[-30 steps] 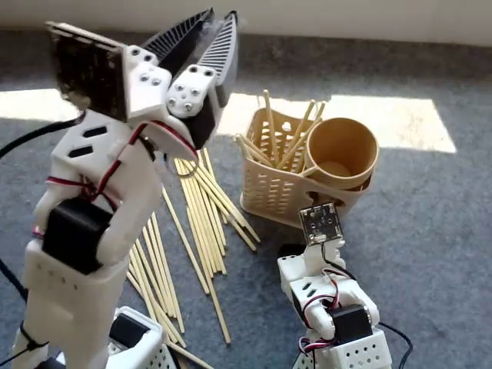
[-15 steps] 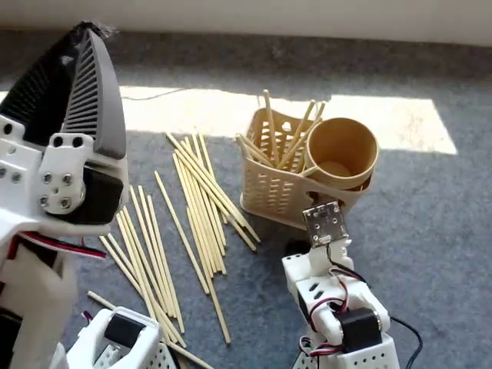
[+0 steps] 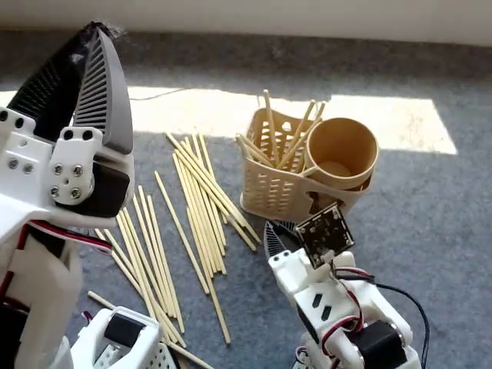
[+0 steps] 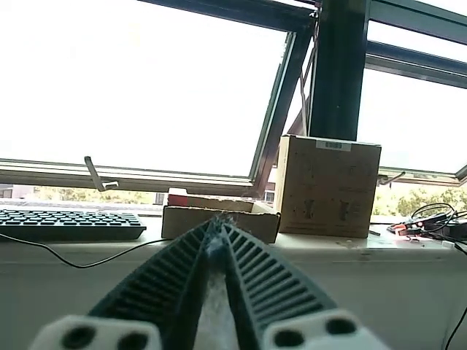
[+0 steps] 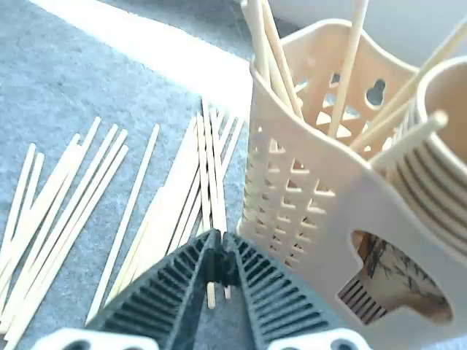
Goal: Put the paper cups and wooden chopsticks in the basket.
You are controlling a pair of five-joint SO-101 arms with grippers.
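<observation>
**Right pincer sits nearer the loose chopsticks**

At the left, the left pincer [image 3: 94,31] stands high above the counter [image 3: 438,246], its fingers pressed together on nothing. Its wrist view has it aimed at a window, away from the work. Below and to its right, the chopsticks [image 3: 196,207] lie scattered flat on the counter. Most have their long axes running from the far side toward the arms, slanting a little rightward as they come nearer.

Next comes the right pincer [image 3: 275,237], low at the foot of the basket [image 3: 269,188], fingers together and, as far as I can tell, gripping nothing. In its wrist view the tips point at the near ends of the closest chopsticks, roughly in line with them. The basket holds several sticks [image 3: 284,138] upright and, at its right side, a cup [image 3: 342,154].

The right arm looks the nearer one. The loose chopsticks lie just to its left, so it would likely have to open and come across a stick's length.
</observation>
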